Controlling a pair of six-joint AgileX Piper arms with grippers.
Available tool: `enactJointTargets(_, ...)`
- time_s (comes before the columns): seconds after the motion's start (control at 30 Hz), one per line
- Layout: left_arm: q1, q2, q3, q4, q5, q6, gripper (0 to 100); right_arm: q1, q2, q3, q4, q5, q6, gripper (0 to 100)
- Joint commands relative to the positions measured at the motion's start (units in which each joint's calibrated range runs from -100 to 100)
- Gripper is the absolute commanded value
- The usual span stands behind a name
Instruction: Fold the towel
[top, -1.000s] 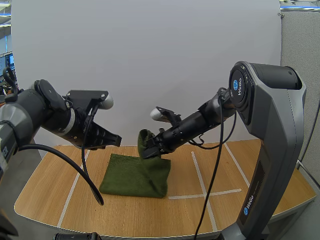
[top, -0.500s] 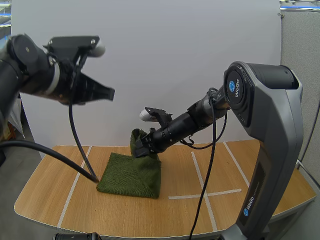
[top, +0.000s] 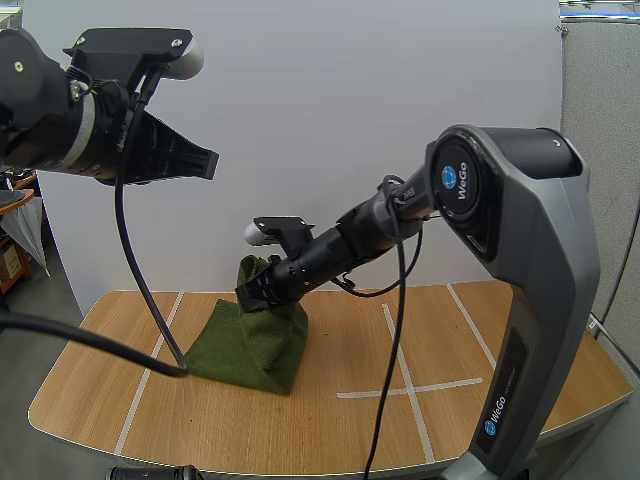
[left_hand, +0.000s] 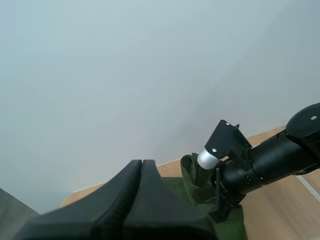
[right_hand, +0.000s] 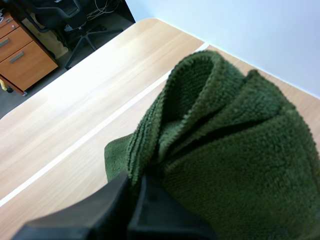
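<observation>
Currently the dark green terry towel (top: 245, 345) is pinched at its raised edge by the nearer right gripper (top: 262, 290). The left gripper (left_hand: 142, 165) is clenched empty, well above.

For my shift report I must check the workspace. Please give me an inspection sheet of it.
surface: wooden table with white tape lines
job's things: green towel, bunched, one part held up, the rest on the table
clutter: nothing seen
tools: right tool shut on the towel's raised part; left tool shut on nothing, high above the table
cables: nothing seen beyond the robot's own
surroundings: plain white panel behind the table
</observation>
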Motion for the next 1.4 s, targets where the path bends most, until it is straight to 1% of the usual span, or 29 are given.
enactJointTargets(0.0,0.06,-0.98,-0.38,0.54,1.50,-0.51,0,0.75,1.85,-3.02,1.42,-2.11,0.53,0)
enactJointTargets(0.17,0.06,-1.08,-0.38,0.54,4.43,-0.51,0,1.66,5.81,-6.63,1.42,-2.25,0.53,0)
enactJointTargets(0.33,0.06,-1.08,-0.38,0.54,4.43,-0.51,0,1.83,6.85,-7.52,1.86,-2.93,0.53,0)
enactJointTargets(0.37,0.06,-1.08,-0.38,0.54,4.43,-0.51,0,1.83,6.85,-7.52,1.76,-2.93,0.53,1)
enactJointTargets(0.4,0.06,-1.08,-0.38,0.54,4.43,-0.51,0,1.83,6.85,-7.52,1.76,-2.93,0.53,16)
enactJointTargets(0.43,0.06,-1.08,-0.38,0.54,4.43,-0.51,0,1.83,6.85,-7.52,1.76,-2.50,0.53,34)
enactJointTargets(0.47,0.06,-1.08,-0.38,0.44,4.62,-0.51,0,1.83,6.85,-7.52,2.00,-2.53,0.53,56)
enactJointTargets(0.53,0.06,-1.08,-0.38,0.33,4.72,-0.51,0,1.83,6.85,-7.52,2.17,-2.53,1.35,92)
enactJointTargets(0.57,0.06,-1.08,-0.38,0.33,4.72,-0.51,0,1.83,6.85,-7.52,1.87,-2.53,1.59,100)
enactJointTargets(0.7,0.06,-1.08,-0.38,0.33,5.16,-0.51,0,1.83,5.25,-7.52,-1.21,-1.71,3.14,100)
enactJointTargets(0.83,0.06,-1.08,-0.23,0.33,6.13,-0.51,0,1.59,0.98,-7.52,-3.81,-1.64,4.37,100)
enactJointTargets(0.93,0.06,-1.08,-0.23,0.33,6.29,-0.51,0,1.21,-1.82,-7.52,-8.31,-1.27,6.68,100)
enactJointTargets(1.0,0.06,-1.08,-0.23,0.43,6.46,-0.51,0,0.76,-2.60,-7.39,-12.14,-0.15,9.27,100)
enactJointTargets(1.07,0.06,-1.08,-0.23,0.66,6.80,-0.51,0,0.24,-3.04,-6.36,-14.19,0.79,10.11,100)
enactJointTargets(1.23,0.06,-1.08,-0.23,0.63,7.42,-0.51,0,-1.85,-3.17,-1.62,-14.59,1.03,9.51,100)
enactJointTargets(1.37,0.06,-1.08,-0.23,0.81,7.39,-0.51,0,-2.85,-3.17,1.34,-14.08,-0.57,7.10,100)
